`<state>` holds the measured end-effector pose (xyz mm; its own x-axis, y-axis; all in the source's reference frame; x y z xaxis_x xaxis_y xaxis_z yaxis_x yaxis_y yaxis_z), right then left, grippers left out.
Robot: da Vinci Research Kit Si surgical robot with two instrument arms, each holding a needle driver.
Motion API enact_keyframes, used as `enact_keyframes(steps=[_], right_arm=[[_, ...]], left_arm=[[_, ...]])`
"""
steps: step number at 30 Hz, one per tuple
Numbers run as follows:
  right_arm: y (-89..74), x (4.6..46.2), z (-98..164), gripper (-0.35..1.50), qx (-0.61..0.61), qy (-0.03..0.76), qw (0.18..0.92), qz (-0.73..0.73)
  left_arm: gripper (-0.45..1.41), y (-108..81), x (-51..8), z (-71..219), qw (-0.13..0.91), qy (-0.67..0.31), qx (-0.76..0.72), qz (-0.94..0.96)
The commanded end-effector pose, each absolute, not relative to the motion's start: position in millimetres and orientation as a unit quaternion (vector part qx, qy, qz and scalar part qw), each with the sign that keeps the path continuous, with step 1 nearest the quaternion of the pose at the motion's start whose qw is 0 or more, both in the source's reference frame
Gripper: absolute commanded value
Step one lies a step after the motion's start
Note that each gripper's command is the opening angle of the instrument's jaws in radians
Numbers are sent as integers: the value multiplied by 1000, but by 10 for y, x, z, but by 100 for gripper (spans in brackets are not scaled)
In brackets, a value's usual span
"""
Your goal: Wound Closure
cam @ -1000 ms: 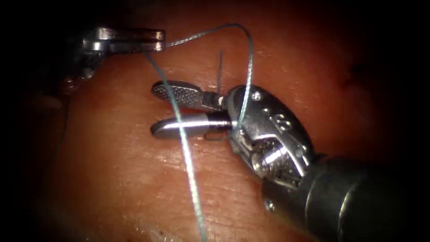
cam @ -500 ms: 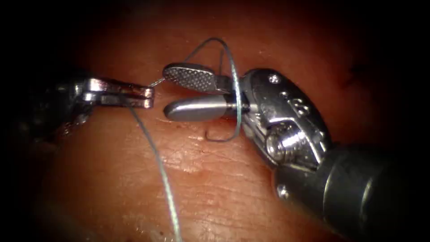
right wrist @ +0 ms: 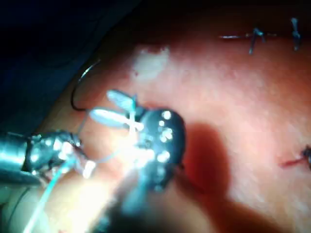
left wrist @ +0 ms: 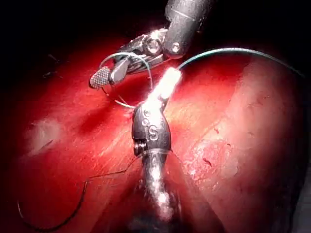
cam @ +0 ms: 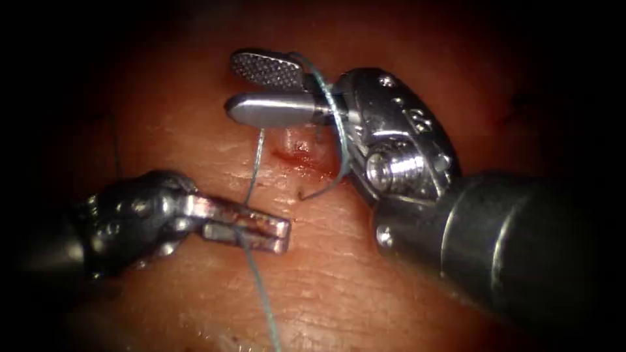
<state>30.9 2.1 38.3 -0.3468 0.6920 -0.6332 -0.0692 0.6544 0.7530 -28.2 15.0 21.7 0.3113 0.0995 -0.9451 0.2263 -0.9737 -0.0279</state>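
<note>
While the thin teal thread (cam: 253,163) rises from the small red-wet cut (cam: 297,155) in the pinkish pork tissue (cam: 326,280), the L arm's steel end effector (cam: 282,229), below-left of the cut, is pinching it. The R arm's steel end effector (cam: 231,85), just above the cut, is spread and holds nothing, w/ thread looped round its base. The dark curved needle (right wrist: 73,94) lies loose on the tissue, well left of the cut.

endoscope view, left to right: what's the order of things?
left tool, jaws shut on the thread → small red fluid patch on the tissue → right tool, jaws open, thread looped round its neck.
</note>
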Motion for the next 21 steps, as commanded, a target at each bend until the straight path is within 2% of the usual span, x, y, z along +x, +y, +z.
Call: enact_keyframes(steps=[1,10,21], right_arm=[[26,317,391,25,201,729,542,367],[18,320,412,24,146,673,631,358],[-9,339,419,20,165,637,692,295]], left_arm=[[-45,148,-293,210,57,108,809,-575],[-45,153,-300,160,65,109,819,-559],[-45,189,-289,132,75,90,829,-547]])
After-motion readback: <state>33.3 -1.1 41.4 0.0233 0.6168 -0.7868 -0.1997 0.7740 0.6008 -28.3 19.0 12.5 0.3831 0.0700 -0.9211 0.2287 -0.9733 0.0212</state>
